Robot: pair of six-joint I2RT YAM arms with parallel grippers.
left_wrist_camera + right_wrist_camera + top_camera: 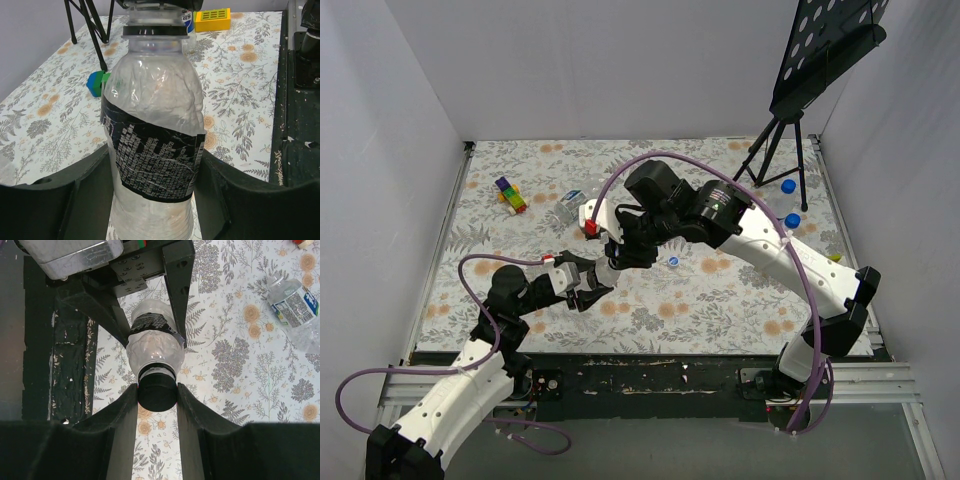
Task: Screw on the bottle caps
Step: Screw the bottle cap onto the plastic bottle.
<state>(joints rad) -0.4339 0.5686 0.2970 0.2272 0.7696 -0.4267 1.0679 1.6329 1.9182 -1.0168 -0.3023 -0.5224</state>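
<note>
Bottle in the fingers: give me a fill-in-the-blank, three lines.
The left fingers clamp a bottle with a ____ label.
The right fingers pinch the black ____ on its neck.
A second bottle, blue-and-white label, lies on its ____.
Missing: black, cap, side.

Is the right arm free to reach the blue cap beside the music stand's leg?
Probably not yet: the right gripper is shut on the black cap atop the bottle the left gripper holds. The blue cap itself lies uncovered, though the stand leg crowds it.
</note>
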